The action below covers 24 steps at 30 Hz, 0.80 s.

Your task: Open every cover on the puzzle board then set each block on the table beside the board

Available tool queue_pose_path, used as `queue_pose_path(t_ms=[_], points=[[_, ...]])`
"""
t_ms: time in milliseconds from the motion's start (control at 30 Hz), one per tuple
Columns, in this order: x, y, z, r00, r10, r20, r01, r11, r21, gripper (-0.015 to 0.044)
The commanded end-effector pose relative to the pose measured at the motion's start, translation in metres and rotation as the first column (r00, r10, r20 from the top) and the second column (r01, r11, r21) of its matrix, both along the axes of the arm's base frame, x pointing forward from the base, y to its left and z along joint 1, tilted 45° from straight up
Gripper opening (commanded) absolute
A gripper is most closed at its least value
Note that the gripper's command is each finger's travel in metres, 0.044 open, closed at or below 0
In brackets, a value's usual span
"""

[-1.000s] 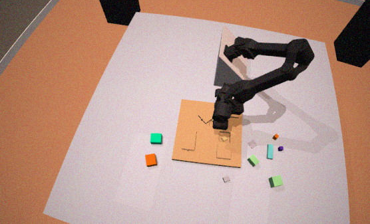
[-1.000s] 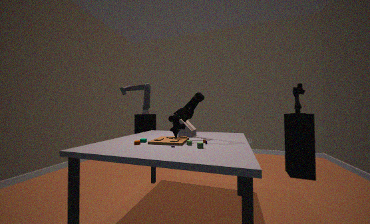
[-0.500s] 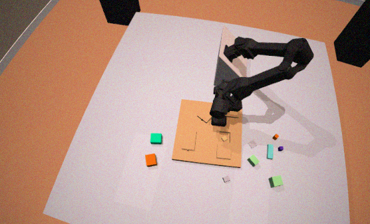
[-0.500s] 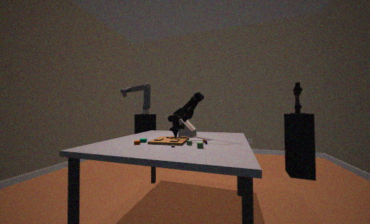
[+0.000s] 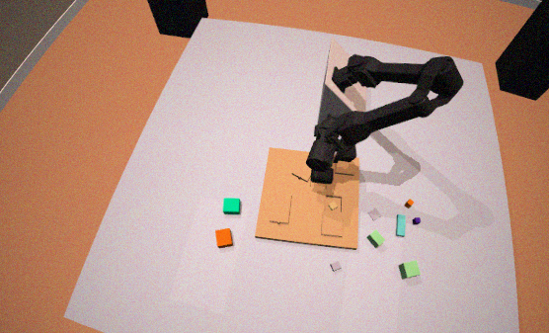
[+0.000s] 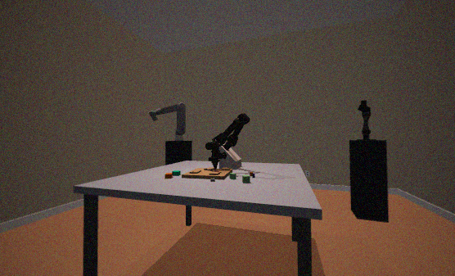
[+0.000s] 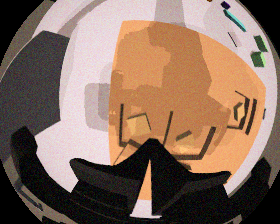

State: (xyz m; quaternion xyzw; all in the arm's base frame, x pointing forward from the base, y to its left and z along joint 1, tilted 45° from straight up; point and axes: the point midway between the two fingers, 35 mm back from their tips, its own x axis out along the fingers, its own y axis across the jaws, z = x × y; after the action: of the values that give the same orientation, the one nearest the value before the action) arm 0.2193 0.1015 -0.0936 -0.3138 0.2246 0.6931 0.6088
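The orange-tan puzzle board (image 5: 306, 231) (image 6: 198, 177) (image 7: 136, 40) lies flat on the table. Dark lines outline board-coloured covers; one cover (image 5: 280, 209) is at the front left, another (image 5: 331, 227) at the front right. A small yellowish piece (image 5: 333, 206) (image 7: 239, 112) shows behind the front-right cover. Two more yellowish pieces (image 7: 139, 125) (image 7: 185, 142) show near my fingers in the wrist view; whether they are blocks or cover parts is unclear. My gripper (image 5: 322, 182) (image 6: 215, 169) (image 7: 152, 142) is shut and empty, low over the board's back part, and hides some of it.
Left of the board lie a green block (image 5: 231, 206) and an orange block (image 5: 223, 237). To the right lie two light green blocks (image 5: 375, 239) (image 5: 410, 269), a teal bar (image 5: 401, 225) and several small pieces. A grey-sided wedge (image 5: 332, 105) stands behind the board.
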Motion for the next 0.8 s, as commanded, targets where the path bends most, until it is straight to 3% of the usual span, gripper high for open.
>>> queue_pose_path(t_ms=[0, 767], points=[[-0.007, -0.004, -0.004, 1.000, 0.000, -0.010, 0.000, 1.000, -0.005, 0.0000], [-0.018, -0.020, -0.019, 1.000, 0.000, -0.010, 0.000, 1.000, -0.006, 0.0000]])
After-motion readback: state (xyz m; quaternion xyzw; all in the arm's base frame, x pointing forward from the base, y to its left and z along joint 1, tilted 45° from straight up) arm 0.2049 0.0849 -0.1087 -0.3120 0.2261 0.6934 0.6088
